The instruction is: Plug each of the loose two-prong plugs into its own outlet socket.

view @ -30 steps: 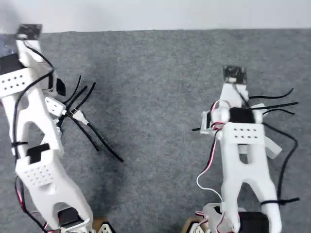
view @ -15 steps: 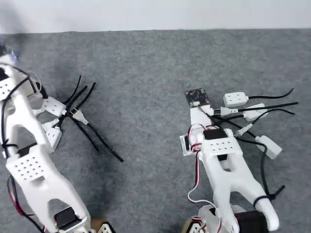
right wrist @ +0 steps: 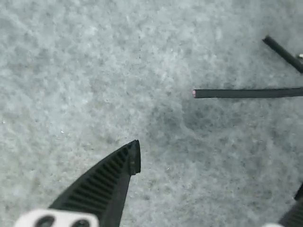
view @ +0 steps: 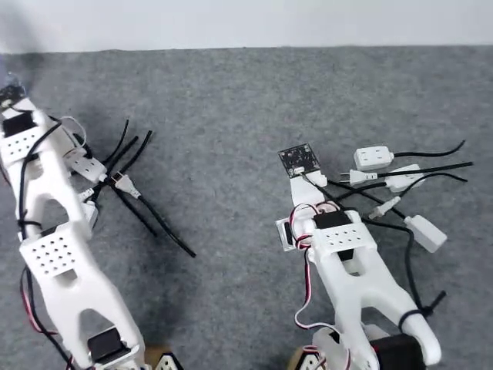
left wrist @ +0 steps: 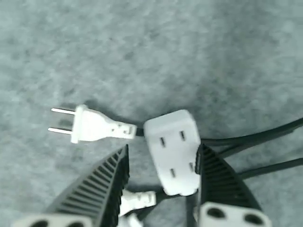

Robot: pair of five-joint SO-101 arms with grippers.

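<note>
DESK: Left gripper (left wrist: 162, 153), fingers?

PHOTO: Partly open, straddling a white outlet socket (left wrist: 173, 151) on grey carpet (left wrist: 189, 47), lower middle of the left wrist frame. Not yet pinching. One finger (left wrist: 218, 175) close against the socket's side, the other (left wrist: 106, 182) apart from it.

DESK: And the plug for it?

PHOTO: Loose two-prong plug (left wrist: 90, 125), middle left of the same frame, just beside the socket's far corner. Prongs pointing away from the socket. Touching or merely close, cannot tell.

DESK: Right gripper (right wrist: 218, 175)?

PHOTO: Fully open, above bare carpet, nothing between the fingers. Cut cord end (right wrist: 195, 93) lying in the upper right of the right wrist frame.

DESK: What could go wrong from here?

PHOTO: By judgement only: closing on the socket could tug the crossed black cords (left wrist: 255, 139) and shove the plug off line. Smooth rounded shell, likely to twist in a light pinch. Prongs facing the wrong way, so a turn needed before any push, with a miss at the slots if skewed.

DESK: Counts?

PHOTO: Two arms, two grippers. Right side of the overhead frame: three sockets, an upper socket (view: 373, 158), a middle socket (view: 406, 179), a lower socket (view: 425, 231), plus an upper plug (view: 358, 176) and a lower plug (view: 385, 206). Left wrist frame: one socket, two plugs, with a second plug (left wrist: 137, 199) at the bottom edge. Left cluster overhead partly hidden behind the left arm (view: 54, 254); full tally impossible to tell.
</note>
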